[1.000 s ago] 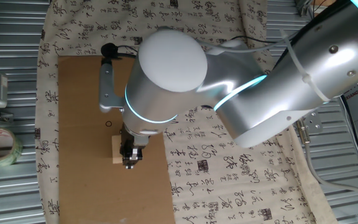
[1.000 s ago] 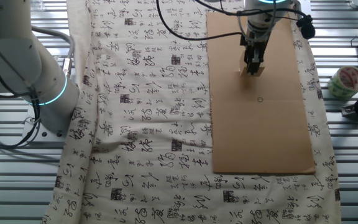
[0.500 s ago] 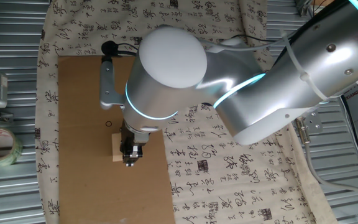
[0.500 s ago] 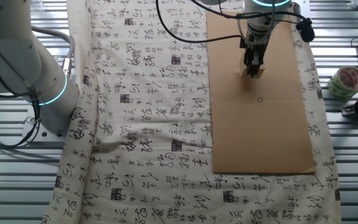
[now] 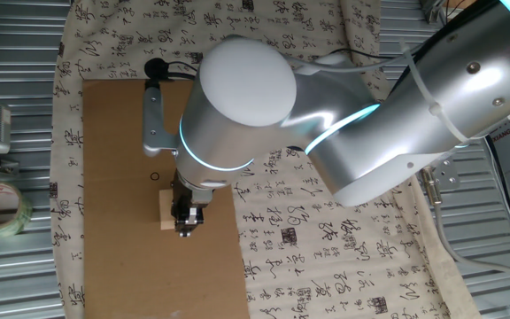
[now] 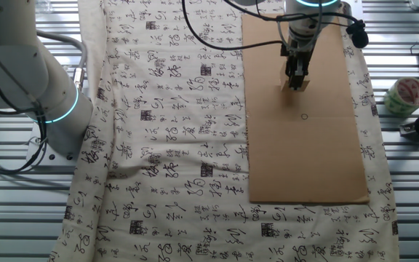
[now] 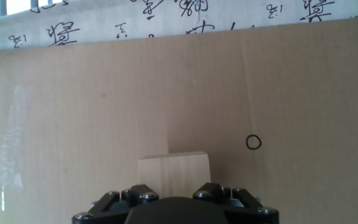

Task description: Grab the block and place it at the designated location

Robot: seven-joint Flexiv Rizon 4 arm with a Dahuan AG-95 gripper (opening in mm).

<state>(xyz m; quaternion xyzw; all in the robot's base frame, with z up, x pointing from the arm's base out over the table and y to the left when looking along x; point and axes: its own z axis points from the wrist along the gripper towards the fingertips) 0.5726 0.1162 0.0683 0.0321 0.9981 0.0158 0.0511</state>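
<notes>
- Hand view shows the block held in my gripper, above the brown cardboard sheet.
- My fingertips are hidden here, so I cannot tell how wide I am open.
- I judge this as the carrying step.
- The designated location, a small drawn circle, lies near the block; next I need a short carry there.

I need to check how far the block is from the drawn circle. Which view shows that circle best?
The hand view: the circle is sharp and unobstructed, right of the block. Both fixed views show it only as a tiny ring on the cardboard.
</notes>
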